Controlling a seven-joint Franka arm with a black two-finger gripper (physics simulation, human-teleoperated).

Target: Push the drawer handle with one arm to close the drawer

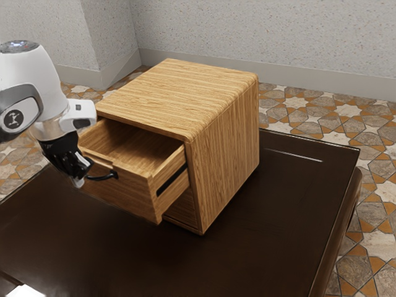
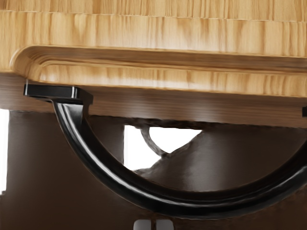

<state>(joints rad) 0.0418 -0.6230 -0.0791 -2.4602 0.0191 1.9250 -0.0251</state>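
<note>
At the front of the light-brown wood-grain cabinet (image 1: 224, 148), the matching wooden drawer (image 1: 124, 193) stands well out on its black side runner (image 1: 171, 180). The glossy black, bow-shaped handle (image 1: 102, 178) projects from the drawer's front face, with the black two-finger gripper (image 1: 78, 182) at its outer side. The gripper is clenched and empty: its two pale grey fingertips (image 2: 164, 224) lie nearly together just beside the outermost part of the bow, with no part of the handle between them. Contact with the bow cannot be confirmed.

Step in hand, as judged: bring the closed tips against the bow, then push. Keep the fingers together — a single blunt pusher suits this step better than a grip. Seat the tips squarely on the bow near its middle; an off-centre push could skew the drawer and bind it on its runners. Drive straight along the drawer's travel, into the cabinet, at a slow, even rate. Hold the height constant — the rounded bar could let the tips slip over or under it. Continue until the front face meets the cabinet.
</note>
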